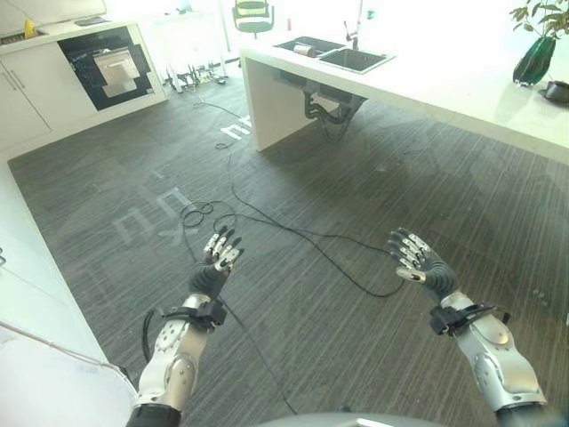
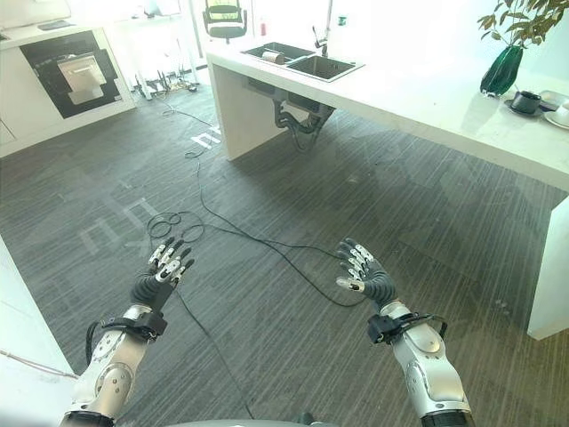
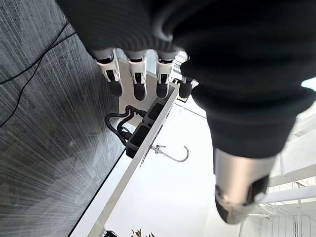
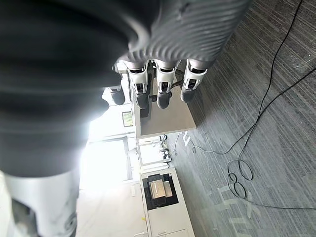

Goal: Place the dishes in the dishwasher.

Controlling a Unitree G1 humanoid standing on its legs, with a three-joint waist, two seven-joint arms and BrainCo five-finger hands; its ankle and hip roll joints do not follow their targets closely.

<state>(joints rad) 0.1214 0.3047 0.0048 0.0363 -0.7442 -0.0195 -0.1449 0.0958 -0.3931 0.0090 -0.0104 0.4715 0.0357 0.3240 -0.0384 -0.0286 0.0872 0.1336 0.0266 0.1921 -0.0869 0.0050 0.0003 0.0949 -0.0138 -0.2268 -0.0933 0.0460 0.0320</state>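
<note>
Both hands hover over the grey carpeted floor with fingers straight and nothing in them: my left hand (image 1: 218, 260) low left, my right hand (image 1: 420, 261) low right. Its own wrist view shows the left hand's fingers (image 3: 136, 85) straight, and the right hand's fingers (image 4: 158, 93) are straight in theirs. A dark cup on a saucer (image 2: 525, 101) and a white plate (image 2: 560, 116) sit on the white counter (image 2: 427, 98) at the far right. A dark-fronted appliance (image 1: 105, 64) is built into the white cabinets at the far left. A pale cup-like item (image 2: 274, 57) lies in the sink (image 1: 338, 53).
The counter's side panel (image 1: 267, 98) stands on the floor ahead, with pipes (image 1: 324, 108) under the sink. A green vase with a plant (image 2: 502, 69) is near the dishes. A chair (image 1: 252, 16) stands at the back. A white surface (image 1: 36, 338) borders my left.
</note>
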